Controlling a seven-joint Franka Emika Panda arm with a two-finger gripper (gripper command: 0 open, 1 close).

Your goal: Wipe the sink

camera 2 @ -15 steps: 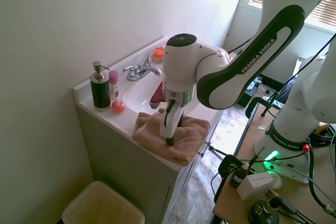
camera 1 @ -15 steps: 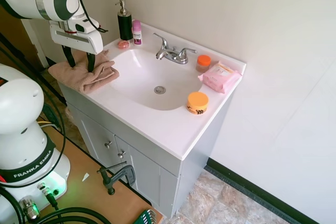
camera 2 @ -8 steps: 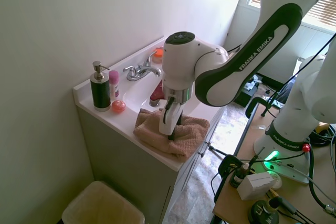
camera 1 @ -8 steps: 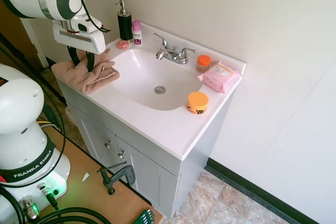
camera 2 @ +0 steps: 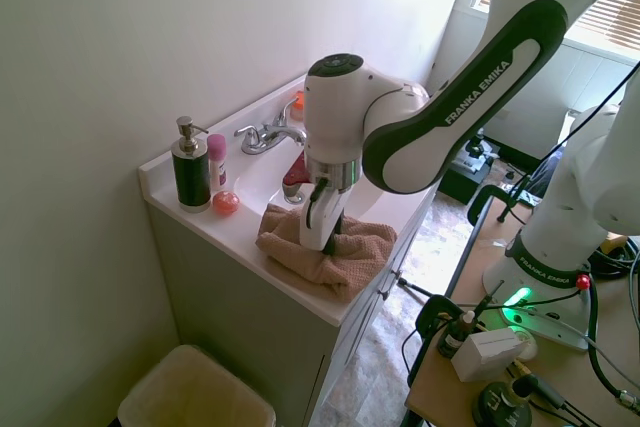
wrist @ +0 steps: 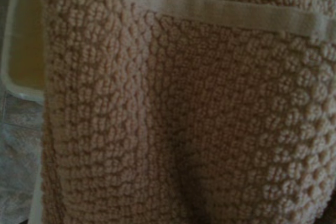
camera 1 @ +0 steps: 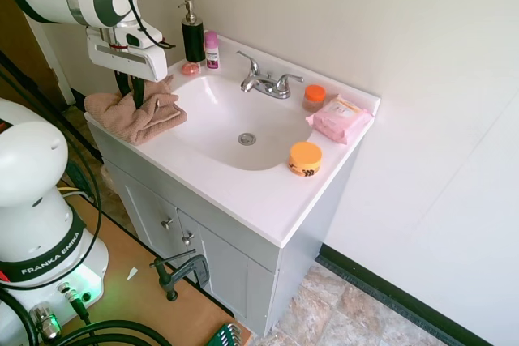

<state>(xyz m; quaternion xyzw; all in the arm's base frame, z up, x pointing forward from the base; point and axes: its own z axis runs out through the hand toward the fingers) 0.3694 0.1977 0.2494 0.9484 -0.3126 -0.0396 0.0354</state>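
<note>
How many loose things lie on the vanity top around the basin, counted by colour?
Black: 1, the soap dispenser
Pink: 3, the small bottle, the round soap, the wipes pack
Orange: 2, the flat jar, the small orange-lidded jar
Tan: 1, the towel
Total: 7

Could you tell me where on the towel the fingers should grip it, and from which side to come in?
Grip the raised fold in the middle of the towel, coming straight down. It lies crumpled on the counter's corner beside the sink, so the bunched ridge probably gives more to pinch than its flat edges. The gripper is already above that fold.
</note>
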